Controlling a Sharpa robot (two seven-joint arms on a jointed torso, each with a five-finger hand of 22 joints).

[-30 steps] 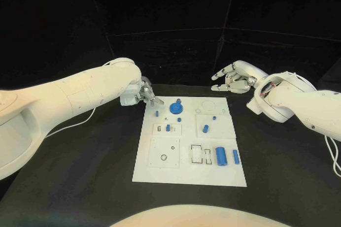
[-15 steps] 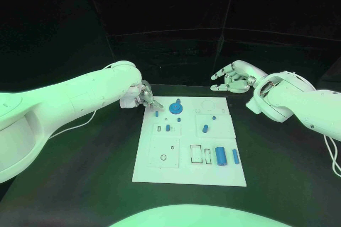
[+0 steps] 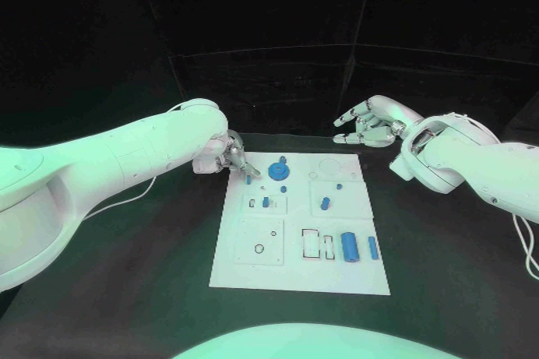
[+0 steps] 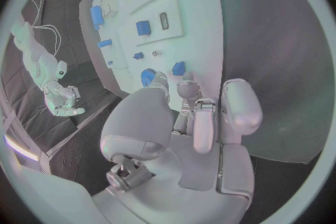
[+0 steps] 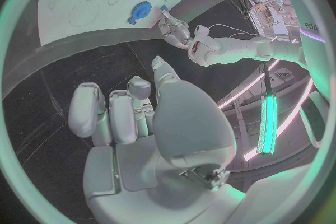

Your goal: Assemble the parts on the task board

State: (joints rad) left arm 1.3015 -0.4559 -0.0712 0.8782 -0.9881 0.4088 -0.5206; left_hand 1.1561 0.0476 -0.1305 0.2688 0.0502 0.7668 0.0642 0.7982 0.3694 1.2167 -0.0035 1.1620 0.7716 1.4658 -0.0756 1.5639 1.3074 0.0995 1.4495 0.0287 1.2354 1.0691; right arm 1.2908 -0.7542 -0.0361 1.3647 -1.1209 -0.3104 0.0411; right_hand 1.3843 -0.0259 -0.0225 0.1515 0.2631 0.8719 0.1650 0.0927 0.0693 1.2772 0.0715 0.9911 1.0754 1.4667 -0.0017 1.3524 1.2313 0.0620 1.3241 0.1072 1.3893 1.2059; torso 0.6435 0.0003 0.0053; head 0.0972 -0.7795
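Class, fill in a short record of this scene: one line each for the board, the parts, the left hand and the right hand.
Board: white task board lying flat on the black table.
Parts: small blue pieces, including a round gear-like part near the far edge and a cylinder.
Left hand: left hand at the board's far left corner, fingertips beside a small blue part.
Right hand: right hand raised beyond the board, holding nothing.

Left hand (image 3: 233,156) hides the task board's (image 3: 337,277) corner (far-left).
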